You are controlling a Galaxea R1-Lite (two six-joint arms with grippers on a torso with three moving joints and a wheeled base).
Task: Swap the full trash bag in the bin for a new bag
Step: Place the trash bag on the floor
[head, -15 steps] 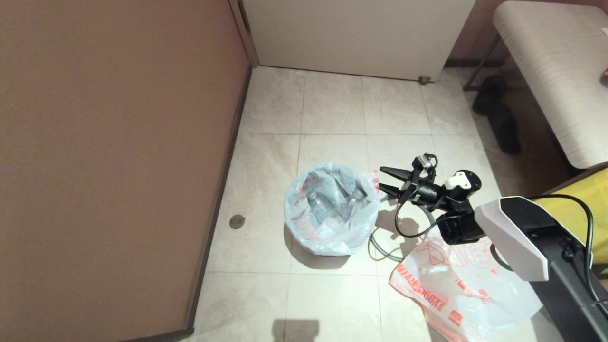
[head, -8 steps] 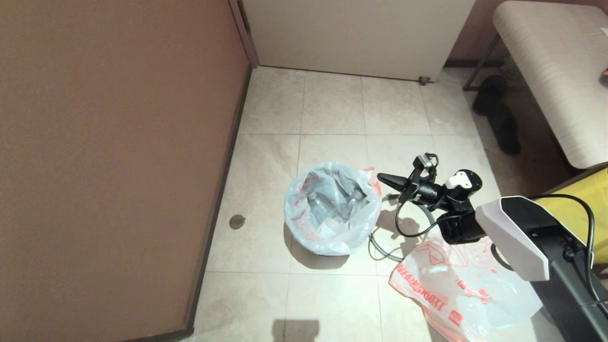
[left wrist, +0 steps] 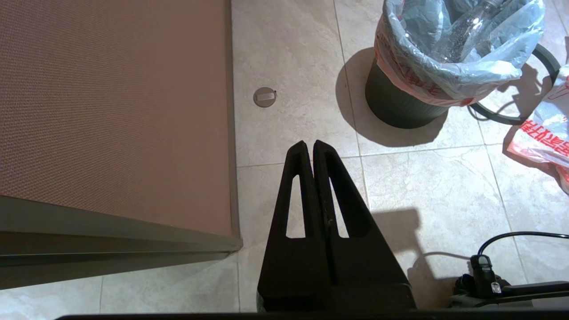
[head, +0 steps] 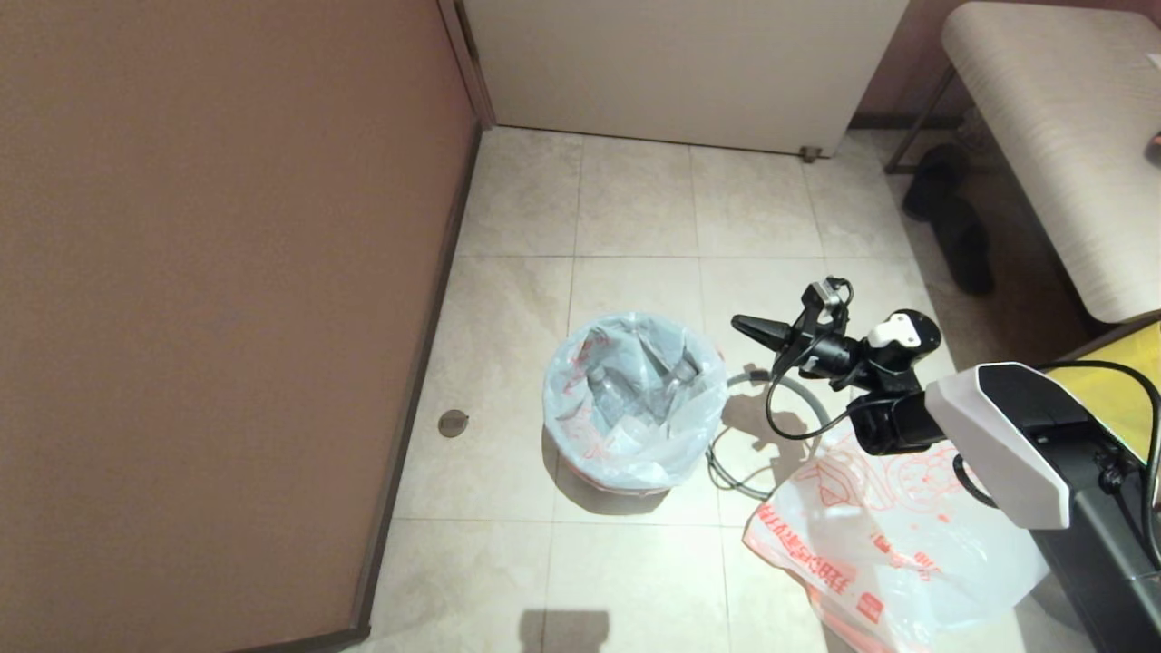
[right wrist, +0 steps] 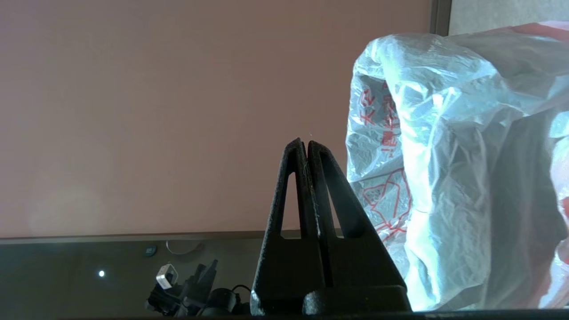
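Floor tiles (head: 635, 209) carry the bin (left wrist: 400, 106), which stands near the middle of the scene, close to the brown wall panel (head: 218, 299) on the left. Inside the bin sits the full bag (head: 635, 399), its translucent white plastic folded out over the bin's top edge, with clear bottles (head: 606, 385) visible among its contents. A grey ring (head: 771, 431) lies flat on the floor just right of the bin, apart from the bin's top. The new bag (head: 889, 544), white with orange-red print, lies crumpled on the floor at the near right, partly over the ring's right side. The right tool (head: 739, 323) hangs level just right of the full bag's rim, pointing left toward it; its fingers are pressed together with nothing between them, and whether the tip touches the plastic cannot be told. In the right wrist view the same tool (right wrist: 303, 144) shows both fingers flush against each other, with the bag's plastic beside them. The left tool (left wrist: 310, 146) is outside the head view; its own wrist view shows it above the floor on the near left side of the bin, well apart from it, fingers together and empty. A round floor plate (head: 453, 423) sits beside the wall panel, left of the bin. A white door (head: 680, 63) closes the far side, and a padded bench (head: 1061, 136) with dark shoes (head: 952, 218) beneath it stands at the far right.
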